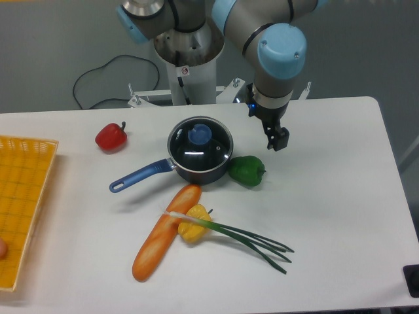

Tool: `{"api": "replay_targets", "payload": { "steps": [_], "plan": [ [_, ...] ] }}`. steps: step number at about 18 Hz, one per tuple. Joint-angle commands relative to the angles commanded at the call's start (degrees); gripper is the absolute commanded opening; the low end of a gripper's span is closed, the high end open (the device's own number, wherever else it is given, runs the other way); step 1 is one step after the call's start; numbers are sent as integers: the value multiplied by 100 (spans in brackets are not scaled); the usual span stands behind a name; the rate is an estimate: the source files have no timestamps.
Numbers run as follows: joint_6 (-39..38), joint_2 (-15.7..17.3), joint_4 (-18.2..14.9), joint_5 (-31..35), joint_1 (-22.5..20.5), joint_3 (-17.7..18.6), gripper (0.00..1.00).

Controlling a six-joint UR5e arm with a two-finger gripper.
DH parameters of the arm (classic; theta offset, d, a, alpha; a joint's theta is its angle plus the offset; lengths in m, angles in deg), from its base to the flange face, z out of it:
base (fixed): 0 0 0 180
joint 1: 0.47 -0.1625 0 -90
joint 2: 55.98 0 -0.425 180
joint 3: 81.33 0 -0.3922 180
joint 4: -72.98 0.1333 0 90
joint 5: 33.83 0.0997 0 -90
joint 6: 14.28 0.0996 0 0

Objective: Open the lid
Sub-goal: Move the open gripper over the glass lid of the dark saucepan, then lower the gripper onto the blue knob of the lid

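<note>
Tool (278,140) hung right of the saucepan (196,171), off the lid (200,144).
You were at the approach step: the lid sat closed on the saucepan near the bench (340,196) centre, blue knob (200,134) up, green pepper (246,171) touching the saucepan's right side. Your tool carried nothing; whether its jaws stood wide or narrow could not be told. Your next move called for shifting left until it stood over the knob, then lowering to grip it.

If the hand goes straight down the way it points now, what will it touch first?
Probably the bare white table. The hand points down, right of the glass lid and above the green pepper; depth is unclear.
</note>
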Motion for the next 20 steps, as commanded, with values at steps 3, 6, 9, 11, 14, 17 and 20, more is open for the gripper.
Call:
{"api": "replay_targets", "payload": {
  "steps": [3, 6, 9, 11, 14, 17, 20],
  "plan": [
    [-534, 9, -53, 18, 88, 0, 100],
    [-818, 9, -18, 9, 132, 26, 100],
    [-1396, 0, -9, -17, 237, 114, 100],
    [-1862, 70, 105, -218, 308, 455, 100],
    [-2443, 219, 597, -544, 334, 790, 100],
    [-2558, 316, 659, -764, 378, 931, 100],
    [-2690, 491, 703, -966, 378, 1089, 100]
  ]
}}
